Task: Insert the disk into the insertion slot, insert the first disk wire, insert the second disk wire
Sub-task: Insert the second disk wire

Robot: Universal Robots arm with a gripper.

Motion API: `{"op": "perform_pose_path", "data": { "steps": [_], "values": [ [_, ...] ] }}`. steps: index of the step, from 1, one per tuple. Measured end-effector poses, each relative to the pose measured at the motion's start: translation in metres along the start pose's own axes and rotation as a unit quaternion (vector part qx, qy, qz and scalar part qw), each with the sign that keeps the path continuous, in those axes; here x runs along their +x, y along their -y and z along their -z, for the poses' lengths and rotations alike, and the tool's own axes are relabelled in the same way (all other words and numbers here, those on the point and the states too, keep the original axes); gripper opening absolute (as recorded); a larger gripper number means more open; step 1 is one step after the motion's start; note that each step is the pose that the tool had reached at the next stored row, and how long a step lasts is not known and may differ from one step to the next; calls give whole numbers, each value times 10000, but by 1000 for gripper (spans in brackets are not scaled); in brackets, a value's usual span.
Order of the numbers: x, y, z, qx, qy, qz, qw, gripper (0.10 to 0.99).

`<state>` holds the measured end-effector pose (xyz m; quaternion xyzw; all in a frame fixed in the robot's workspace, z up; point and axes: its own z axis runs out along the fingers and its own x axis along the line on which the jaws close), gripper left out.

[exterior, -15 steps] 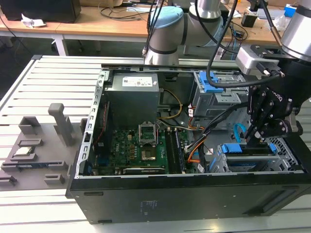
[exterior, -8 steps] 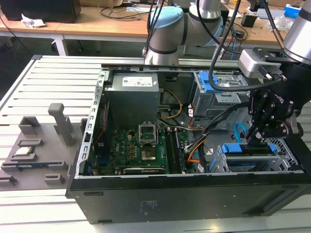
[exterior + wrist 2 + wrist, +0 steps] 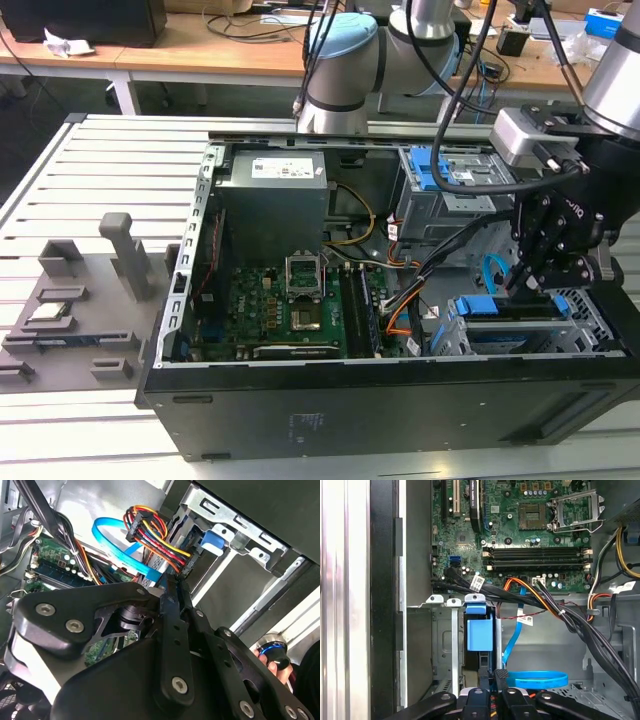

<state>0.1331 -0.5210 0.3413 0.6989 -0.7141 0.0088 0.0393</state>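
Note:
The disk (image 3: 512, 335), silver in a bright blue carrier (image 3: 479, 635), sits inside the insertion slot (image 3: 592, 322), the perforated grey cage at the case's front corner on the exterior view's right. My gripper (image 3: 528, 283) hangs just above the cage's inner end, its fingers pressed together. In the second wrist view the gripper (image 3: 176, 586) is shut at the black connector of a red, yellow and orange wire bundle (image 3: 155, 535). A flat blue cable (image 3: 117, 545) loops right beside it. In the first wrist view the gripper (image 3: 500, 672) is next to the carrier, with the blue cable (image 3: 540, 679) behind.
The taller grey bay with a blue latch (image 3: 438, 172) stands behind the cage. The motherboard (image 3: 290, 305) and the power supply (image 3: 275, 200) lie towards the exterior view's left. Black cable bundles (image 3: 555, 612) cross the case. Fingers of a hand (image 3: 272, 664) show by a round knob.

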Motion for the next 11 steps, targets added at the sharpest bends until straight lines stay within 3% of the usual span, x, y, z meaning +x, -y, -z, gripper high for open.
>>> {"op": "perform_pose_path", "data": {
  "steps": [7,8,9,10,11],
  "values": [
    [-1,1,-26,1,4,0,10000,161],
    [1,0,-6,0,1,0,10000,235],
    [5,-7,177,0,1,0,10000,235],
    [-51,-17,362,0,1,0,10000,153],
    [-48,-19,414,0,1,0,10000,106]
  ]
}}
